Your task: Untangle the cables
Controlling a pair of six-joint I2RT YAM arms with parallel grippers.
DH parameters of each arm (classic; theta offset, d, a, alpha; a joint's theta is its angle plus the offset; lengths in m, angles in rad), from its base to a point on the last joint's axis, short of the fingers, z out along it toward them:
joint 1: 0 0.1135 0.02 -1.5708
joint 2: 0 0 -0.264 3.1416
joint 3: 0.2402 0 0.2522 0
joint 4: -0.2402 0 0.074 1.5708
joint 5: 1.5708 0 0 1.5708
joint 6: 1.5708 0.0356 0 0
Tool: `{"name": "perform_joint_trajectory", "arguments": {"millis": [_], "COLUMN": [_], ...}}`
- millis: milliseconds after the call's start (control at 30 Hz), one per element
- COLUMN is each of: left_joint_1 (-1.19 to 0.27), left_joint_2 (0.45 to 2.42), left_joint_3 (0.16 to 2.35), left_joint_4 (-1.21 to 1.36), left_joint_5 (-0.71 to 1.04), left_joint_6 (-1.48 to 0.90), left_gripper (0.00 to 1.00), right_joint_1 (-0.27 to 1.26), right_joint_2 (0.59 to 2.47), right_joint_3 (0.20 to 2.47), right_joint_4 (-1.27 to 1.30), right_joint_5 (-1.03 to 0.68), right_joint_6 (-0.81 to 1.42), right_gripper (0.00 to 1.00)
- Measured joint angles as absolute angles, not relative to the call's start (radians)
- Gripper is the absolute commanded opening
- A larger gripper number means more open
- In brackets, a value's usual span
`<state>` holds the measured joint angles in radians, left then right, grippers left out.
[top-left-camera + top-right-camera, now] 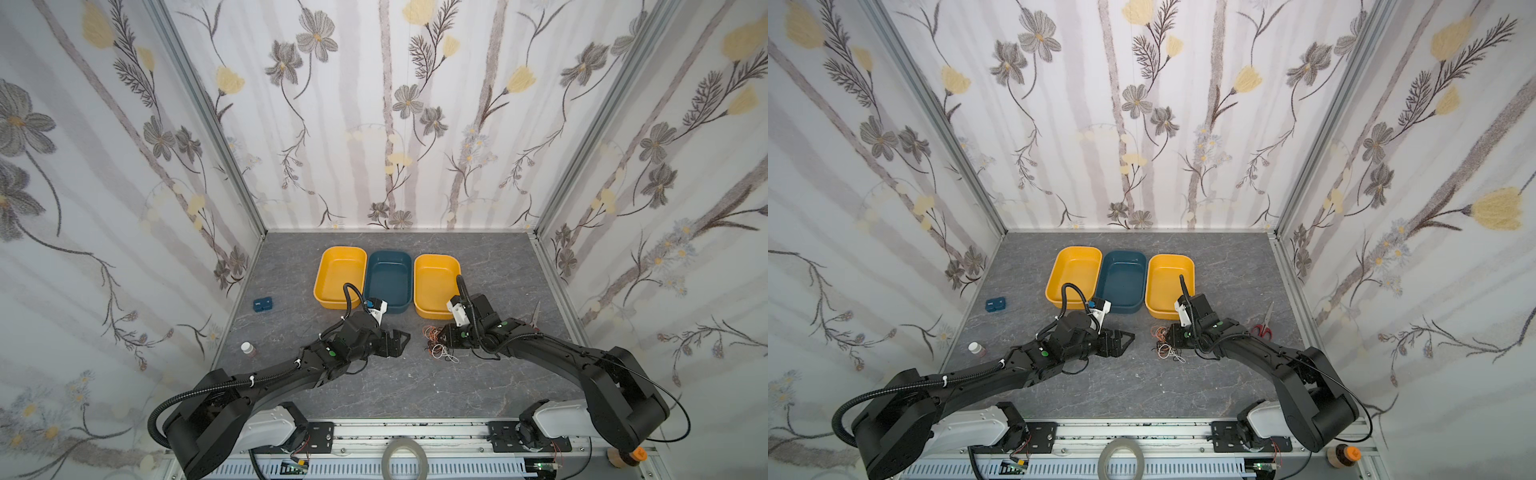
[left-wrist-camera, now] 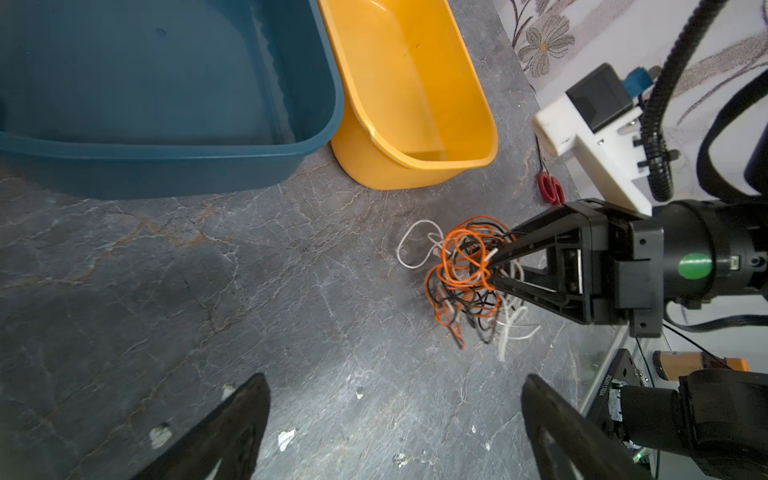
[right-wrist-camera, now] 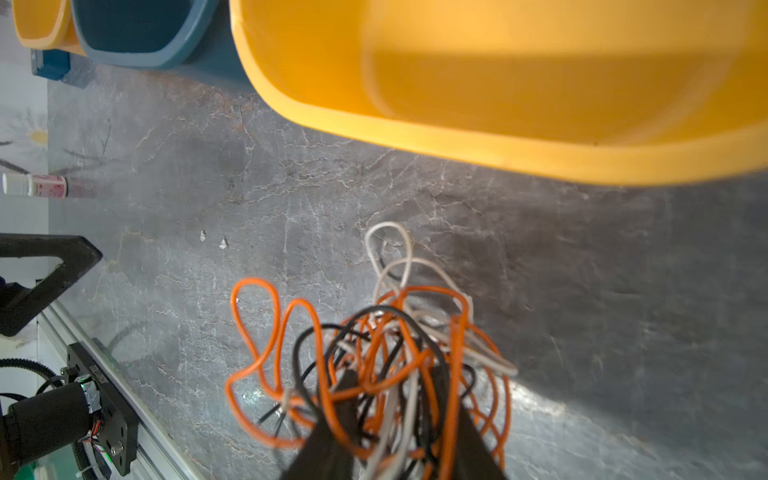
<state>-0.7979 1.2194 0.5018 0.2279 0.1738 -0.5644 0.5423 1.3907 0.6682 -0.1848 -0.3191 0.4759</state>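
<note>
The cables (image 1: 439, 344) (image 1: 1166, 347) are a tangle of thin orange, white and black wires on the grey table in front of the right yellow tray. My right gripper (image 1: 441, 337) (image 1: 1169, 335) (image 2: 492, 271) (image 3: 395, 374) is pushed into the tangle (image 2: 461, 270) (image 3: 374, 328). Its jaws stand partly apart, strands run between them and loops hang over both fingers. My left gripper (image 1: 401, 344) (image 1: 1125, 338) (image 2: 395, 378) is open wide and holds nothing, a short way left of the tangle.
Three empty trays stand in a row behind: yellow (image 1: 336, 274), blue (image 1: 388, 278), yellow (image 1: 434, 278). Red-handled scissors (image 1: 536, 316) lie at the right edge. A small blue box (image 1: 262, 304) and a white-capped bottle (image 1: 248, 348) sit at the left. A tape roll (image 1: 405, 457) lies on the front rail.
</note>
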Motion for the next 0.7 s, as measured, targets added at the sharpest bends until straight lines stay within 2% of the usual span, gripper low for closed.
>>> {"name": "perform_joint_trajectory", "arguments": {"millis": [100, 300, 567, 700], "left_joint_1": [-0.799, -0.803, -0.849, -0.883], "left_joint_2": [1.233, 1.272, 1.392, 1.474], "left_joint_3": [0.508, 0.519, 0.575, 0.613], "left_joint_4": [0.236, 0.254, 0.304, 0.344], "left_joint_5": [0.185, 0.207, 0.233, 0.242], "left_joint_6": [-0.564, -0.564, -0.56, -0.561], "left_gripper": [0.95, 0.95, 0.93, 0.88], "right_joint_1": [0.543, 0.543, 0.538, 0.533], "right_joint_2": [1.386, 1.297, 1.172, 1.16], "right_joint_3": [0.681, 0.696, 0.665, 0.638], "right_joint_4": [-0.219, -0.317, -0.431, -0.436], "right_joint_5": [-0.319, -0.295, -0.215, -0.189], "right_joint_6": [0.456, 0.436, 0.453, 0.463], "right_gripper": [0.57, 0.56, 0.46, 0.36]}}
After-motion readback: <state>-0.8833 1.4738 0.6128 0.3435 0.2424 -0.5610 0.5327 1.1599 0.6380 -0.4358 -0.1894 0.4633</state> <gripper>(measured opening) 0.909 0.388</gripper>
